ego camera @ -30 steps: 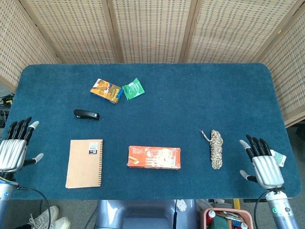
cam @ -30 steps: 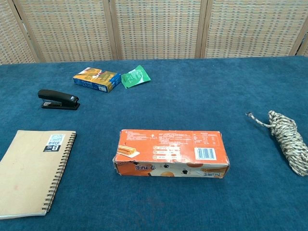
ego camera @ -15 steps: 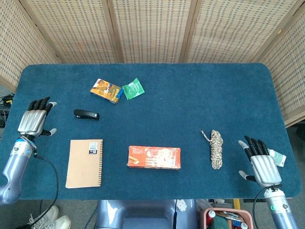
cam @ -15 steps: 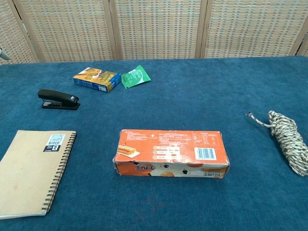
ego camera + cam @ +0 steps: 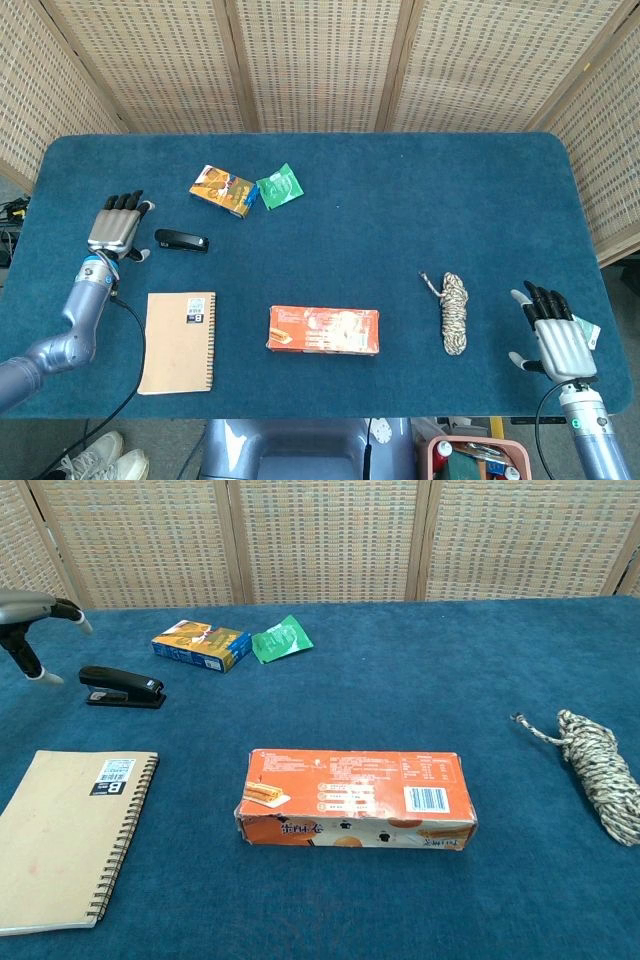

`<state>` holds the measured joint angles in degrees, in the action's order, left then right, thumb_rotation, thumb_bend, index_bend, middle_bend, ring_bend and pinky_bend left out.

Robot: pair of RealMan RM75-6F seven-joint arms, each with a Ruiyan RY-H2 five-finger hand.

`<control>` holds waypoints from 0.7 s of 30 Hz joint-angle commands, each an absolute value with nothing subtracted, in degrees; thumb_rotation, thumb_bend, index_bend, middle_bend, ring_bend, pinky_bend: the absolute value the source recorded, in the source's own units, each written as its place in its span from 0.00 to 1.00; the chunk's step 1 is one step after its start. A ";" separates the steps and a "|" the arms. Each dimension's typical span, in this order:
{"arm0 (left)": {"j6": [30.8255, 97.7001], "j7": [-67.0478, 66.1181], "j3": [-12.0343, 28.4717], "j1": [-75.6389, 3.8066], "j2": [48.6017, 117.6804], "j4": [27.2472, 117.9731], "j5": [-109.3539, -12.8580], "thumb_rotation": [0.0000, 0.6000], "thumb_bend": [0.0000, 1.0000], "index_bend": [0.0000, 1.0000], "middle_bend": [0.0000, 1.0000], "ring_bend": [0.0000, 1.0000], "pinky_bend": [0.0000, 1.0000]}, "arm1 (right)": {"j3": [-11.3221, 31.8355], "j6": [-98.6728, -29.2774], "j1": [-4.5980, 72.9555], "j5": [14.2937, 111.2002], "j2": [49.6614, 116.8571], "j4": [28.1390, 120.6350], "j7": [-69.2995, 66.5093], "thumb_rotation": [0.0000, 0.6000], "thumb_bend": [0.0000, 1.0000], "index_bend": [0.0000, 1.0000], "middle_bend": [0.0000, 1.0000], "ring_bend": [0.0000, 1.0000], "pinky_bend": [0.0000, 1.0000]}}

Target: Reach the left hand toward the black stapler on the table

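The black stapler [image 5: 181, 240] lies on the blue table at the left, also clear in the chest view [image 5: 122, 687]. My left hand [image 5: 118, 225] hovers just left of it, fingers spread and empty, a small gap between thumb and stapler. In the chest view only part of the left hand [image 5: 30, 620] shows at the left edge, above and left of the stapler. My right hand [image 5: 556, 338] stays open at the table's front right corner, holding nothing.
A brown spiral notebook [image 5: 178, 341] lies in front of the stapler. An orange box [image 5: 323, 330] sits front centre, a coiled rope [image 5: 454, 312] to its right. A small orange-blue box [image 5: 224, 190] and a green packet [image 5: 279, 186] lie behind the stapler.
My left hand has swung from the table's left edge inward and forward, ending beside the stapler. The right hand shifted slightly back toward the corner.
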<state>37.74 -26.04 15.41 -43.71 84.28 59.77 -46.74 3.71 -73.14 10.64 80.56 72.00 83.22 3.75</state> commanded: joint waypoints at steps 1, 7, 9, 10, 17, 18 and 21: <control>34.91 -26.51 14.11 -46.27 87.71 54.99 -45.94 1.00 0.26 0.19 0.00 0.00 0.04 | 4.07 -72.28 11.01 79.68 72.44 82.35 3.40 1.00 0.10 0.07 0.00 0.00 0.00; 32.04 -25.87 13.19 -48.90 92.10 48.25 -46.31 1.00 0.26 0.19 0.00 0.00 0.05 | 4.24 -70.98 11.26 78.36 72.98 80.78 2.72 1.00 0.09 0.07 0.00 0.00 0.00; 31.40 -25.42 13.12 -49.55 93.31 46.64 -46.50 1.00 0.27 0.20 0.00 0.00 0.05 | 4.22 -70.63 11.36 78.17 73.12 80.42 2.63 1.00 0.10 0.07 0.00 0.00 0.00; 31.06 -25.17 13.08 -49.84 93.86 45.93 -46.63 1.00 0.27 0.20 0.00 0.00 0.05 | 4.22 -70.48 11.42 78.09 73.19 80.27 2.59 1.00 0.10 0.07 0.00 0.00 0.00; 30.18 -23.36 12.54 -51.20 97.32 41.69 -48.28 1.00 0.31 0.33 0.12 0.03 0.18 | 4.29 -70.19 11.39 77.58 73.29 79.66 1.86 1.00 0.10 0.07 0.00 0.00 0.00; 30.60 -22.98 12.59 -51.22 97.70 41.34 -48.62 1.00 0.32 0.36 0.15 0.05 0.21 | 4.31 -70.20 11.37 77.56 73.27 79.60 1.75 1.00 0.10 0.07 0.00 0.00 0.00; 33.40 -21.80 12.81 -51.09 98.98 40.38 -50.17 1.00 0.37 0.47 0.28 0.16 0.33 | 4.28 -70.42 11.35 77.79 73.25 79.55 1.57 1.00 0.10 0.07 0.00 0.00 0.00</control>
<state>31.53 -22.67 12.68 -51.13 98.02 41.14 -49.03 4.29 -70.37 11.36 77.73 73.26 79.55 1.60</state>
